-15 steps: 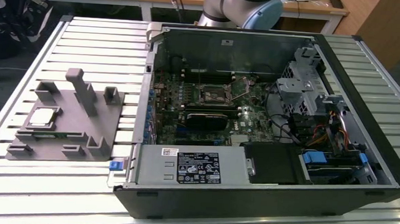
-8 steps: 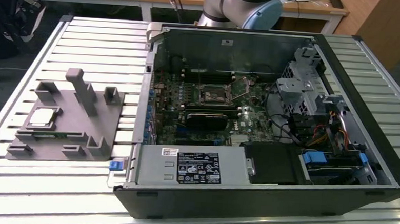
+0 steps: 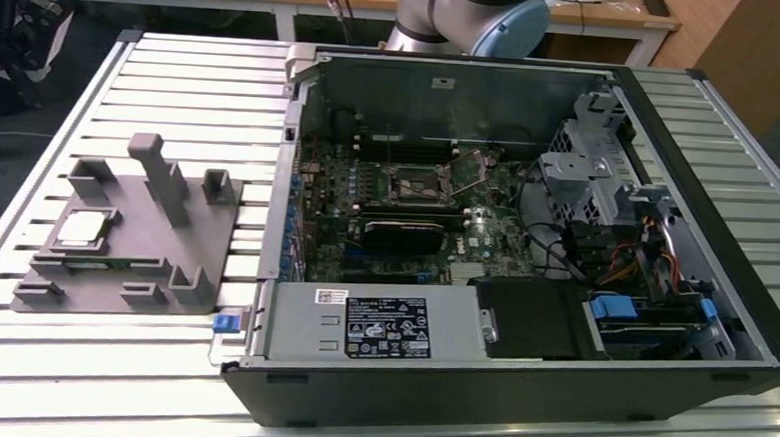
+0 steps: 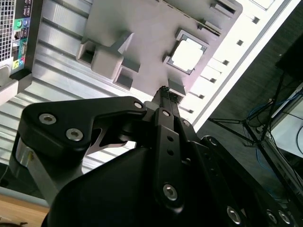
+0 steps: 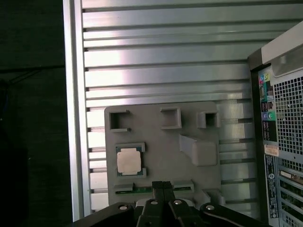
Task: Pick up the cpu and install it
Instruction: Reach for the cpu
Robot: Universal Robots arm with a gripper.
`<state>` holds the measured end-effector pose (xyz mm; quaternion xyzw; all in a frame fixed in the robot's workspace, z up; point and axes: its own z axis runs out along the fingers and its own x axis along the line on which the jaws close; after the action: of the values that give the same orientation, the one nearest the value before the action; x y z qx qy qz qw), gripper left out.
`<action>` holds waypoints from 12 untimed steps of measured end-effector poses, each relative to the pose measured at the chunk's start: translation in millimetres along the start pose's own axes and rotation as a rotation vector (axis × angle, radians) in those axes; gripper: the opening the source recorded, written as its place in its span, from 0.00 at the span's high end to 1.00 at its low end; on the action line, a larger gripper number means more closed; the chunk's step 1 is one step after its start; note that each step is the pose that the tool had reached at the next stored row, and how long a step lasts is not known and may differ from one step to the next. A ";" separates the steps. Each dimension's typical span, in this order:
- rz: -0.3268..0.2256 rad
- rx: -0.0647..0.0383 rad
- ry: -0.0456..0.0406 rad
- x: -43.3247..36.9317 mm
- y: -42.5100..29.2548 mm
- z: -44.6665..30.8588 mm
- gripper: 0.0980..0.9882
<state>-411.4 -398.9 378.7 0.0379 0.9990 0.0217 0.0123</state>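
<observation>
The cpu [image 3: 82,227] is a small silvery square lying flat in a recess of the grey plastic fixture [image 3: 134,270], on the exterior view's left. In both wrist views the cpu [image 4: 188,55] [image 5: 129,161] rests untouched in its pocket on the fixture [image 4: 142,23] [image 5: 161,142]. My gripper [image 5: 162,185] hangs high above the fixture, a little aside from the cpu, with its black fingertips [image 4: 163,90] pressed together and nothing between them. The dark socket frame [image 3: 416,187] sits on the motherboard inside the open computer case [image 3: 515,385].
The case lies on its side on a slatted aluminium table [image 3: 170,77]. A black heatsink block [image 3: 413,230] sits just in front of the socket. Drive cages and cables [image 3: 618,210] crowd the case's right side. The arm's base [image 3: 475,13] stands behind the case.
</observation>
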 end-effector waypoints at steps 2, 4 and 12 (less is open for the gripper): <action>0.000 0.000 0.0002 3.0 -0.2 0.2 0.99; 0.000 0.000 0.0004 6.7 -0.6 0.8 0.99; 0.000 0.000 0.0008 22.2 -1.9 3.2 0.99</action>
<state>-433.6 -399.0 374.9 0.0379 0.9990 0.0216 0.0118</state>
